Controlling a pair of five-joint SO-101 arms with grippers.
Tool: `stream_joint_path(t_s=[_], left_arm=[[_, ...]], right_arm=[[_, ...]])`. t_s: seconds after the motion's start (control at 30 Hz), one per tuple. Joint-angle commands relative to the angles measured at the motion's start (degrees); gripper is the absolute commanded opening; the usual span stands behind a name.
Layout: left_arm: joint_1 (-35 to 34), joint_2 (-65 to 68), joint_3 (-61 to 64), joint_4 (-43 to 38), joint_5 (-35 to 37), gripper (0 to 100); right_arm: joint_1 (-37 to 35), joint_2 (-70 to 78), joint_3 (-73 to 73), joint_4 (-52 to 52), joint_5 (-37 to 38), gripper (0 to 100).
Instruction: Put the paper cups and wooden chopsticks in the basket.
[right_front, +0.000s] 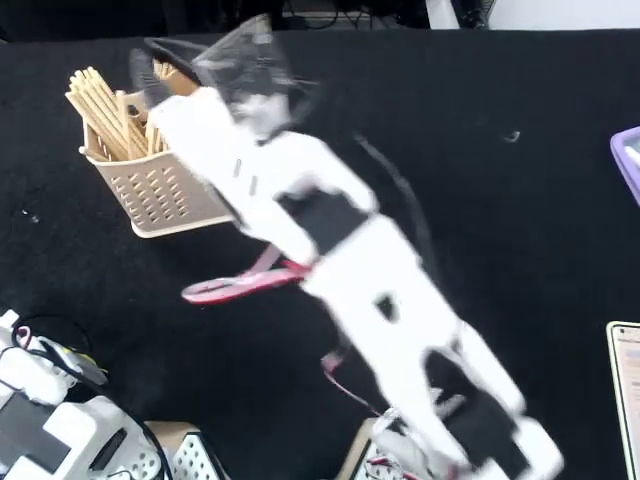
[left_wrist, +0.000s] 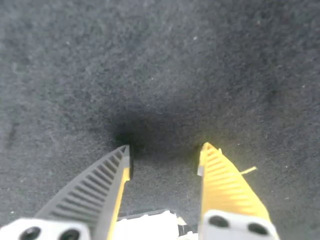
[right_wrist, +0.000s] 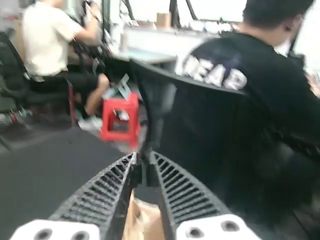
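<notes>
Chopsticks (right_front: 100, 105) fill the basket (right_front: 165, 195) at the table's (right_front: 500, 260) far-left corner, beneath my closed right gripper (right_wrist: 144, 156). My left gripper (left_wrist: 165, 147) gapes above black cloth (left_wrist: 150, 60).

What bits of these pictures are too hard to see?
Right gripper, high view: blurred above the basket, so any load is unclear.
Basket's inside, high view: covered by chopsticks and the arm.
Purple thing, high view: cut off by the edge.
Tan thing, right wrist view: cut off by the picture's edge.
</notes>
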Motion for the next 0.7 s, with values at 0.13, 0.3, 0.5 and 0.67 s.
stream_joint_path(t_s=[0.13, 0.3, 0.5, 0.67], left_arm=[[2.07, -26.55, 1.54, 3.96, -3.16, 22], [12.62, -50.46, 8.92, 9.05, -3.78, 22], [23.60, -73.67, 14.29, 12.13, -1.23, 22], [32.40, -83.34, 17.54, 12.04, -1.05, 22]], right_arm=[[12.04, -25.63, 13.58, 30.51, 0.09, 1.1], [17.76, -35.91, 28.09, 34.81, -0.18, 1.1], [23.65, -53.85, 44.53, 41.85, -0.26, 1.1], [26.81, -71.34, 62.29, 42.90, -0.26, 1.1]])
